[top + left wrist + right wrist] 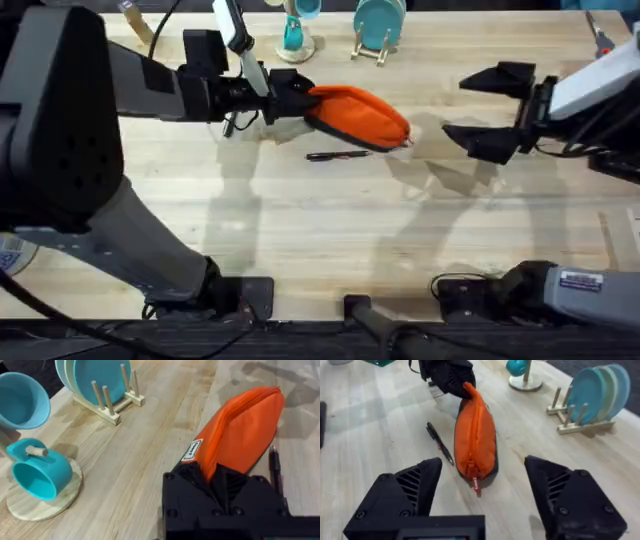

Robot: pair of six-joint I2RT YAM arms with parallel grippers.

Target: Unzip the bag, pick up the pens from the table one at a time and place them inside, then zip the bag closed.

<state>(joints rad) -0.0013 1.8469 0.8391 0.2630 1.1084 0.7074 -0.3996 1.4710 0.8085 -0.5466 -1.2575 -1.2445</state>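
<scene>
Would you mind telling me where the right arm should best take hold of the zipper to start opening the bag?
Probably the small reddish pull tab hanging off the end of the bag nearest the right hand. That hand is open and faces this end, so a straight approach along the pouch's length suits. The left hand pinches the far end, bracing it. Keep clear of the black pen alongside.

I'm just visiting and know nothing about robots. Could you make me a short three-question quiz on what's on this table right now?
1. True or false: the bag is zipped shut.
2. Which gripper clamps the bag's end? A) left gripper B) right gripper
3. Fill in: the black pen lies on the ______, beside the bag.

Key: 1 true, the zipper runs closed in the right wrist view; 2 A, while the right one hangs open, apart from the bag; 3 table.
</scene>
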